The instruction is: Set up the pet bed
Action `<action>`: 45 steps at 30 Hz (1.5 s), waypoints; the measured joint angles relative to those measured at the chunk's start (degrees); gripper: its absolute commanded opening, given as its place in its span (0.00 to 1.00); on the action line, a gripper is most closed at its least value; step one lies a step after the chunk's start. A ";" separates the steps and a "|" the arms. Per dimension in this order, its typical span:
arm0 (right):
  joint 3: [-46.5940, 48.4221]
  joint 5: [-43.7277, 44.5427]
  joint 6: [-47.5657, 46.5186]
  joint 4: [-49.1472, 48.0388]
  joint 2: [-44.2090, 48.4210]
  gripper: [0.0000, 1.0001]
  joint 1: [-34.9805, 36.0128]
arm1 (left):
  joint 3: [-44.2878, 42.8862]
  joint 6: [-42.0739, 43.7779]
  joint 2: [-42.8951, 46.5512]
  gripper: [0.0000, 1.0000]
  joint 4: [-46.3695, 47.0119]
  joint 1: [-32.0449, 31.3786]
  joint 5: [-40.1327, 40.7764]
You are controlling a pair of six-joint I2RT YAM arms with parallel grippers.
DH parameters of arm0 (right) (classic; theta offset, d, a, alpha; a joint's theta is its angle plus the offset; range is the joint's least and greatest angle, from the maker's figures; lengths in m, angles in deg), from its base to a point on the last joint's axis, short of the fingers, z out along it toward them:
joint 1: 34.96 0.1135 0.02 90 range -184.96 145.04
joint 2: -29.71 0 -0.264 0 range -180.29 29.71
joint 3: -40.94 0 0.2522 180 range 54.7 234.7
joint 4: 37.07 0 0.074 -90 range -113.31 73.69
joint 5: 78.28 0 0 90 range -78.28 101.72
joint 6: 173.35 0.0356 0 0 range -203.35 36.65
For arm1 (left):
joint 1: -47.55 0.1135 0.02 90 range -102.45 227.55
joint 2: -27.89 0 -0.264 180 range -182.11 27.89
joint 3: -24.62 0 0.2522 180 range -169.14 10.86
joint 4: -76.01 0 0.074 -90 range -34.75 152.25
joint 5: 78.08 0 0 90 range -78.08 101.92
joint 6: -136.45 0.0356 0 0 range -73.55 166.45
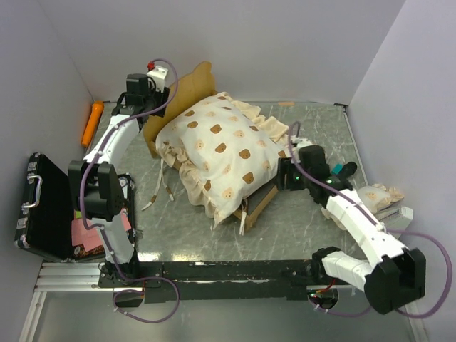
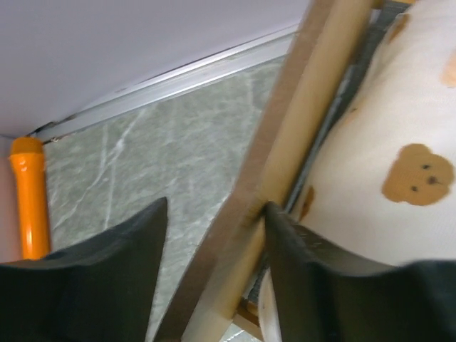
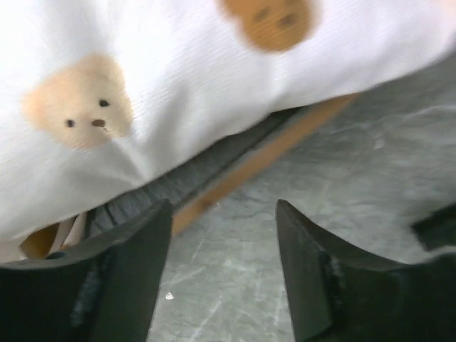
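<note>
One part was left unplaced: the pillow [image 1: 378, 193] at middle right. The right gripper [image 3: 224, 206] was held wide and empty beside the pet bed [image 1: 262, 201], mid-frame, mattress [image 1: 221, 149] laid. Its long axis was run from lower right to the headboard [image 1: 194, 82] upper left, straddled by the left gripper [image 2: 216, 206], jaws parted.

The mattress [image 1: 221, 153] covers nearly all of the frame [image 1: 260, 203]: from above only a foot corner and the headboard [image 1: 196, 84] top show. Right of the mattress, the pillow [image 1: 376, 194] is partly behind the right arm [image 1: 356, 217]. Left of the mattress, the contents of the case [image 1: 43, 206] lie partly behind the left arm [image 1: 107, 146], too small to tell. The orange thing [image 1: 92, 122], back-left of the mattress, cannot be identified. The right wrist view is blurred; a dark shape [image 3: 436, 226] right of the mattress is cut by its edge.
</note>
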 measured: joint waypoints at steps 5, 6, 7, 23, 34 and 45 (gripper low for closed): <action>3.67 -3.85 -3.96 2.73 4.87 0.81 -9.62 | 0.74 -0.04 0.92 0.80 0.81 0.79 1.79; 3.93 -3.96 -4.17 2.67 5.22 0.81 -10.86 | 0.96 -0.04 1.44 0.82 0.74 0.87 1.88; 4.31 -4.35 -4.35 2.54 5.22 0.82 -11.50 | 1.07 -0.13 2.16 0.84 0.46 1.03 1.95; 24.17 -9.99 -9.73 -0.76 -25.03 0.78 -13.46 | 18.05 -0.59 28.41 0.89 -7.69 -6.95 -6.43; 23.12 -18.47 -14.73 -0.66 -25.68 0.00 -13.22 | 27.87 -2.03 33.27 0.87 -15.26 -19.50 -13.70; 37.07 -12.68 -16.83 2.95 -25.62 0.00 -13.11 | 27.85 5.29 34.21 0.83 -21.07 -32.30 -17.44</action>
